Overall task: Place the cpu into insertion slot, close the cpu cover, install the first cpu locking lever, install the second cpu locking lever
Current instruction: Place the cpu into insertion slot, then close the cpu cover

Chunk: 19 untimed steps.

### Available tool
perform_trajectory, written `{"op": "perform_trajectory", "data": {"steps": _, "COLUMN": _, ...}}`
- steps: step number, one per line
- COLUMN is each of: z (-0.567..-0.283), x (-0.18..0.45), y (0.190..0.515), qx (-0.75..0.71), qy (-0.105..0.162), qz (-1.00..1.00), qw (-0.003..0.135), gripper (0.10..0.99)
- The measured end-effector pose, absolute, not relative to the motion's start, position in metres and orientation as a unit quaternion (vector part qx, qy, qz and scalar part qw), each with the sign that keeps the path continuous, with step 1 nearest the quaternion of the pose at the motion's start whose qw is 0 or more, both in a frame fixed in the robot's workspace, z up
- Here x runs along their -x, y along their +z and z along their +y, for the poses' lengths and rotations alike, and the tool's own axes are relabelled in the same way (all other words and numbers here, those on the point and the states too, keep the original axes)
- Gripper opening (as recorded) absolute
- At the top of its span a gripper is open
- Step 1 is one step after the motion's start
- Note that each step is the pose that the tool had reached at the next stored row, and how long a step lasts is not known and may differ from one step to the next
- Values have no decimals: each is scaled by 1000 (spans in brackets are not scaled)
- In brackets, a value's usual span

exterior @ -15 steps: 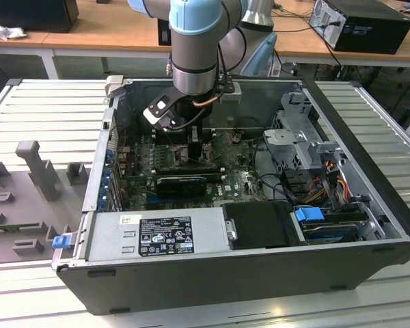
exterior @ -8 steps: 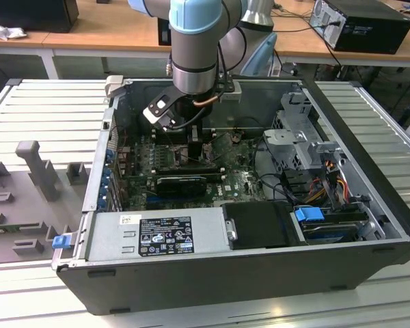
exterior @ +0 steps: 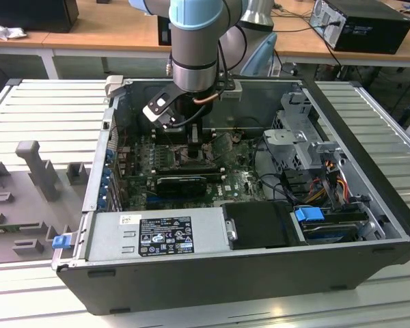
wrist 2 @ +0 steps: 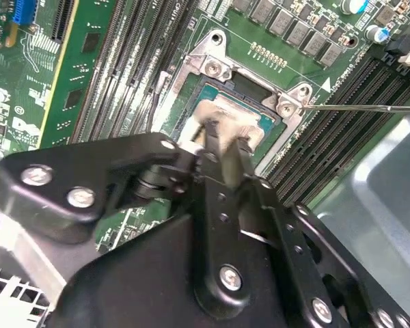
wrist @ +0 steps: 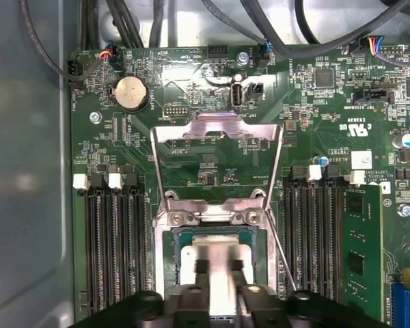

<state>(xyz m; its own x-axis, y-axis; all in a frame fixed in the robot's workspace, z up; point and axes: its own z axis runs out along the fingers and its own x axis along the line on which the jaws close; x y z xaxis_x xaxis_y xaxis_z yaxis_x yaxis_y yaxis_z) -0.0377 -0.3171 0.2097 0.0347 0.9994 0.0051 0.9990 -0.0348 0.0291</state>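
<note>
In both wrist views the pale silver cpu [wrist: 215, 254] [wrist 2: 227, 111] lies flat in the insertion slot [wrist: 172, 247], on the green board. My gripper [wrist: 217, 268] [wrist 2: 227, 140] stands right over the cpu's near edge, down at its surface. The silver cpu cover [wrist: 215, 126] is swung open and lies back on the board beyond the slot. A thin wire locking lever [wrist: 281, 254] [wrist 2: 359, 107] stands loose beside the slot. In the exterior view the gripper [exterior: 193, 147] reaches down into the open computer case.
Black memory slots [wrist: 113, 239] [wrist: 314, 232] flank the socket, with a green card [wrist: 362, 253] beyond them. Cables [wrist: 123, 20] hang over the board's edge. In the exterior view a power supply [exterior: 157, 236] and a drive cage [exterior: 297, 137] crowd the case [exterior: 369, 205].
</note>
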Motion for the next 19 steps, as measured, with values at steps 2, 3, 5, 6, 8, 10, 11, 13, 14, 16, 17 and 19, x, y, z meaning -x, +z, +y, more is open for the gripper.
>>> {"op": "perform_trajectory", "data": {"steps": 2, "z": -317, "x": 38, "y": 210, "qx": -719, "qy": 12, "qz": 695, "qw": 9, "gripper": 157}}
{"op": "perform_trajectory", "data": {"steps": 3, "z": -317, "x": 38, "y": 210, "qx": -719, "qy": 12, "qz": 695, "qw": 9, "gripper": 106}}
{"op": "perform_trajectory", "data": {"steps": 5, "z": -317, "x": 38, "y": 213, "qx": -719, "qy": 12, "qz": 695, "qw": 9, "gripper": 106}}
{"op": "perform_trajectory", "data": {"steps": 6, "z": -317, "x": 38, "y": 213, "qx": -719, "qy": 12, "qz": 695, "qw": 9, "gripper": 106}}
{"op": "perform_trajectory", "data": {"steps": 8, "z": -317, "x": 38, "y": 215, "qx": -719, "qy": 11, "qz": 695, "qw": 9, "gripper": 106}}
{"op": "perform_trajectory", "data": {"steps": 10, "z": -317, "x": 38, "y": 218, "qx": -719, "qy": 11, "qz": 695, "qw": 9, "gripper": 106}}
{"op": "perform_trajectory", "data": {"steps": 11, "z": -317, "x": 38, "y": 220, "qx": -719, "qy": 11, "qz": 695, "qw": 9, "gripper": 106}}
{"op": "perform_trajectory", "data": {"steps": 13, "z": -317, "x": 38, "y": 223, "qx": -719, "qy": 11, "qz": 695, "qw": 10, "gripper": 106}}
{"op": "perform_trajectory", "data": {"steps": 14, "z": -317, "x": 38, "y": 223, "qx": -719, "qy": 11, "qz": 694, "qw": 10, "gripper": 106}}
{"op": "perform_trajectory", "data": {"steps": 16, "z": -317, "x": 38, "y": 225, "qx": -719, "qy": 11, "qz": 694, "qw": 10, "gripper": 106}}
{"op": "perform_trajectory", "data": {"steps": 17, "z": -317, "x": 38, "y": 227, "qx": -719, "qy": 11, "qz": 694, "qw": 10, "gripper": 106}}
{"op": "perform_trajectory", "data": {"steps": 19, "z": -317, "x": 38, "y": 231, "qx": -719, "qy": 11, "qz": 694, "qw": 10, "gripper": 106}}
